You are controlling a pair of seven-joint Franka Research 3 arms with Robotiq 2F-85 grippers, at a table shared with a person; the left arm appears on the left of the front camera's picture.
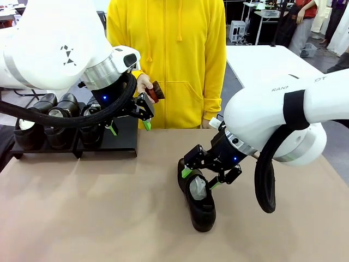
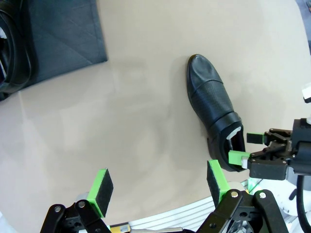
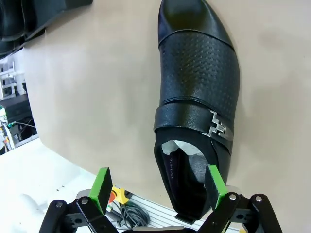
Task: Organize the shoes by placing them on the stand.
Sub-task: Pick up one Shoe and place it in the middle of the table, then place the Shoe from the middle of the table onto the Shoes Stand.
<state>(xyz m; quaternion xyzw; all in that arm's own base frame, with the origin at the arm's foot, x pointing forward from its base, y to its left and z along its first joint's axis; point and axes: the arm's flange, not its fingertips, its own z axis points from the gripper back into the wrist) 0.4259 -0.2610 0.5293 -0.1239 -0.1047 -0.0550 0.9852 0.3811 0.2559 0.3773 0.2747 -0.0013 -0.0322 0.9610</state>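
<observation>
Down on the smooth tan surface [image 1: 109,218] lies a shiny black shoe [image 3: 199,87] with tiny dots and a silver buckle. Both the right tool [image 3: 158,187] and left tool [image 2: 158,189] are wide open, holding nothing.

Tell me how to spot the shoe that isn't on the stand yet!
Look at the brown table, near its middle, just under the right gripper. One black shoe lies there alone, with a dotted top and a silver buckle. The other shoes sit together on the black stand.

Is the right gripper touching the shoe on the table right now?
Cannot tell. In the right wrist view the right gripper is open at the shoe heel, one pad overlapping its collar; the front view shows no plain gap or contact.
</observation>
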